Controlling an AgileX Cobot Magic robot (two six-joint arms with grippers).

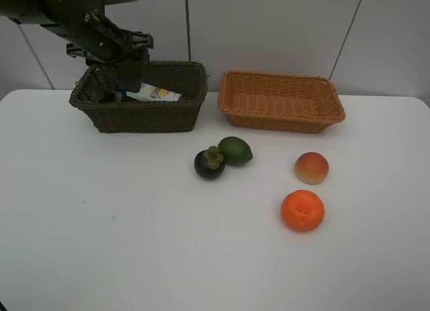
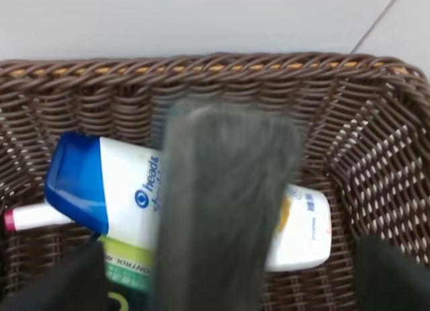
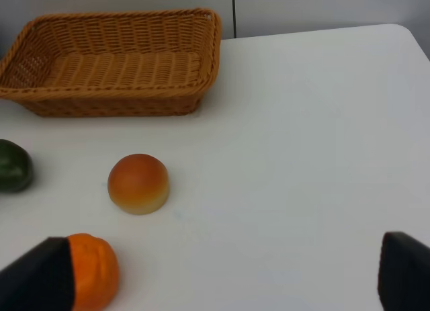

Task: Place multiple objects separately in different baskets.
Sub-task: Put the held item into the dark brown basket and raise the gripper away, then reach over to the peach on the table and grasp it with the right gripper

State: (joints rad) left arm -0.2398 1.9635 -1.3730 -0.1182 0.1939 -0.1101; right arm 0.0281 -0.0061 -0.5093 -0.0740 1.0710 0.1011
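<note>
My left gripper (image 2: pixel 228 287) hangs open over the dark brown basket (image 1: pixel 141 116). Between its spread fingers (image 2: pixel 64 284) a blurred dark flat case (image 2: pixel 222 217) touches neither finger. Under the case, in the basket, lie a white blue-capped bottle (image 2: pixel 121 190), a white pink-tipped marker (image 2: pixel 33 217) and a green pump bottle (image 2: pixel 127 271). On the table lie a mangosteen (image 1: pixel 209 163), a green citrus (image 1: pixel 235 150), a peach (image 1: pixel 312 168) and an orange (image 1: pixel 302 210). My right gripper (image 3: pixel 222 277) is open and empty, the orange (image 3: pixel 94 271) beside one finger. The orange-tan basket (image 1: pixel 282 116) holds nothing.
The two baskets stand side by side at the back of the white table (image 1: pixel 134 244), close to the wall. The four fruits lie in front of the orange-tan basket, the mangosteen and the citrus touching. The right arm is out of the exterior high view.
</note>
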